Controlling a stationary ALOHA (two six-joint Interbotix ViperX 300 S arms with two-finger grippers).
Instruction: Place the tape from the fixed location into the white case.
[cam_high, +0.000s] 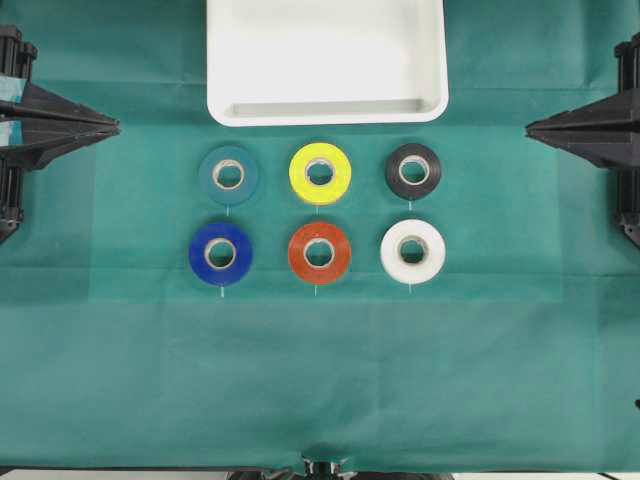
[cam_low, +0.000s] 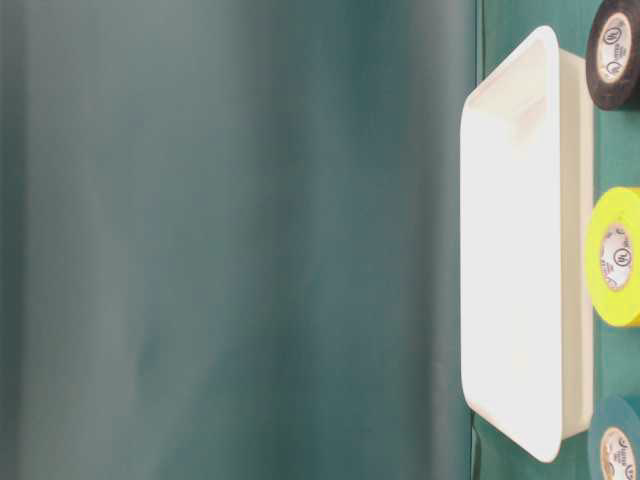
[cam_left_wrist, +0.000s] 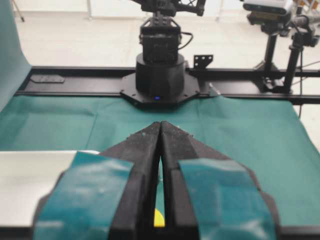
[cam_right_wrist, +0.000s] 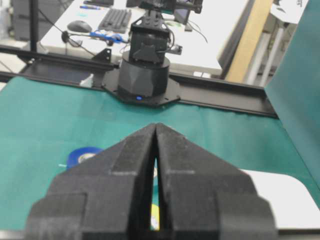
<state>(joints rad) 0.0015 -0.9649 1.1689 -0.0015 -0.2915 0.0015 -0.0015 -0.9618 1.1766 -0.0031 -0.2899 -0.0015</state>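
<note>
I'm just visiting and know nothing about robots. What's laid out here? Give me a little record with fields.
surface: green cloth
white case: at the far edge, nothing in it
rolls: six, in two rows of three, lying flat
far row: teal roll, yellow roll, black roll
near row: dark blue roll, orange-red tape, white roll
left gripper: at the left edge, shut, holding nothing
right gripper: at the right edge, shut, holding nothing
task state: tape not yet in the case
</note>
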